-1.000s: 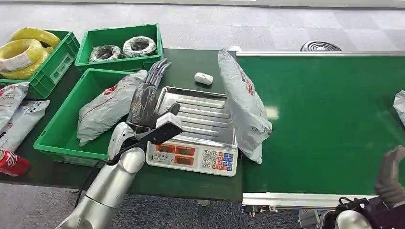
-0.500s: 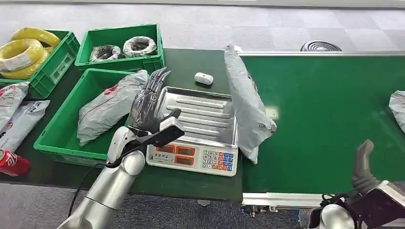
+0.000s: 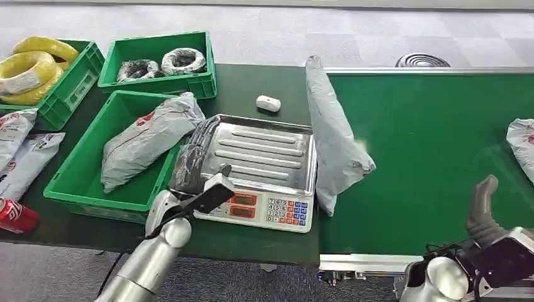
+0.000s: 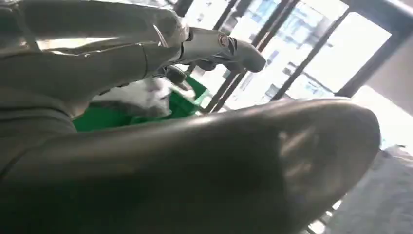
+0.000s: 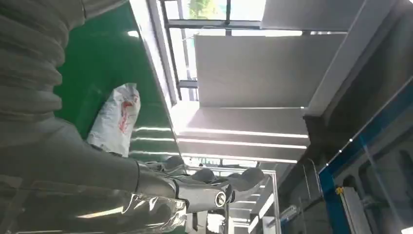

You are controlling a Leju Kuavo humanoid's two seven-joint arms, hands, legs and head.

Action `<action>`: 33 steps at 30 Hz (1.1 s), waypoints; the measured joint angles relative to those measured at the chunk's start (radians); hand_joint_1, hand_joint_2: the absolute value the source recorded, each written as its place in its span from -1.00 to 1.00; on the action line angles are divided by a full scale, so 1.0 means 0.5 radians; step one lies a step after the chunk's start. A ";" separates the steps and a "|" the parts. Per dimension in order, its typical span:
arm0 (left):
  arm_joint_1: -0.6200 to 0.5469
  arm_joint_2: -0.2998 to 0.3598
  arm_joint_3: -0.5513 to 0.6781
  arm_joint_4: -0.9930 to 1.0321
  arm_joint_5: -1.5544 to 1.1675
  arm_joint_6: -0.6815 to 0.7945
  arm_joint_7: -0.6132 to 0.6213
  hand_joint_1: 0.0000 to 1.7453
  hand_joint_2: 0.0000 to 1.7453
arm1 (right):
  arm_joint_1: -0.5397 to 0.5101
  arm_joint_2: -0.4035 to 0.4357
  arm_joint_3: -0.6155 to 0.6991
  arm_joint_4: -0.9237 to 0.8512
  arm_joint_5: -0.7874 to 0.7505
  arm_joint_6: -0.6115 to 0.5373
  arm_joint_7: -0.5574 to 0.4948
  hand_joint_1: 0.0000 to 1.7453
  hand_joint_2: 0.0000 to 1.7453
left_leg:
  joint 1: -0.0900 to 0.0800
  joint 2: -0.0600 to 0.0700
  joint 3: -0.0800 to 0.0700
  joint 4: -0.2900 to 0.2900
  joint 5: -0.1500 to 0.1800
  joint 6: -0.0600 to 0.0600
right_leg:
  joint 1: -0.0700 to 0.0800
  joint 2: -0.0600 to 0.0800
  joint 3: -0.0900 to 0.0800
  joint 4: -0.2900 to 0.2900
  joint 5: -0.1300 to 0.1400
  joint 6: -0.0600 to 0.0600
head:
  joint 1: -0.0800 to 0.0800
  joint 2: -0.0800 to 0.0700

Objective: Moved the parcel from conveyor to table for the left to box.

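1. The grey poly-mailer parcel (image 3: 334, 141) stands on its edge at the seam where the green conveyor belt (image 3: 434, 157) meets the weighing scale (image 3: 261, 170), leaning against the rim of the scale's steel tray. No robot hand touches it.
2. It looks soft and light to me: a thin plastic bag that sags and creases around loose contents. The film is likely slippery, so I would take it across the fuller middle of the bag rather than by a limp corner, which could fold or slide out.
3. The left robot hand (image 3: 192, 154) hovers over the near-left corner of the scale tray, beside the green crate (image 3: 82, 182) that already holds another grey parcel (image 3: 145, 138). Its fingers are stretched flat and together, holding nothing.
4. The right robot hand (image 3: 482, 211) sits low at the near edge of the belt, well apart from the parcel, fingers apart and empty.
5. A further white parcel (image 3: 521, 141) lies at the belt's far right.
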 measured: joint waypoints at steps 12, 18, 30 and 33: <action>0.849 0.027 0.374 -0.628 0.113 -0.027 -0.021 -1.00 -1.00 | -0.237 -0.224 0.039 0.810 0.722 0.002 0.672 -1.00 1.00 | 0.000 -0.005 -0.002 -0.001 -0.002 0.000 | -0.001 -0.004 0.000 0.000 -0.005 0.005 | -0.002 0.000; 0.914 0.024 0.426 -0.725 0.112 -0.033 -0.021 -1.00 -1.00 | -0.244 -0.258 0.190 0.924 0.701 0.077 0.778 -1.00 1.00 | 0.000 -0.007 -0.003 -0.001 -0.002 0.000 | 0.000 -0.006 0.000 0.000 -0.005 0.005 | -0.001 0.000; 0.952 0.025 0.431 -0.778 0.110 0.012 -0.021 -1.00 -1.00 | -0.071 -0.265 0.573 0.909 0.390 0.476 0.573 -1.00 1.00 | 0.000 -0.009 -0.003 -0.001 -0.002 0.000 | -0.001 -0.006 -0.001 0.000 -0.005 0.005 | -0.002 0.000; 0.978 0.025 0.432 -0.805 0.110 0.025 -0.023 -1.00 -1.00 | 0.051 -0.259 0.704 0.754 0.323 0.510 0.477 -1.00 1.00 | 0.000 -0.009 -0.003 -0.001 -0.002 0.000 | 0.000 -0.007 -0.001 0.000 -0.007 0.004 | -0.001 0.000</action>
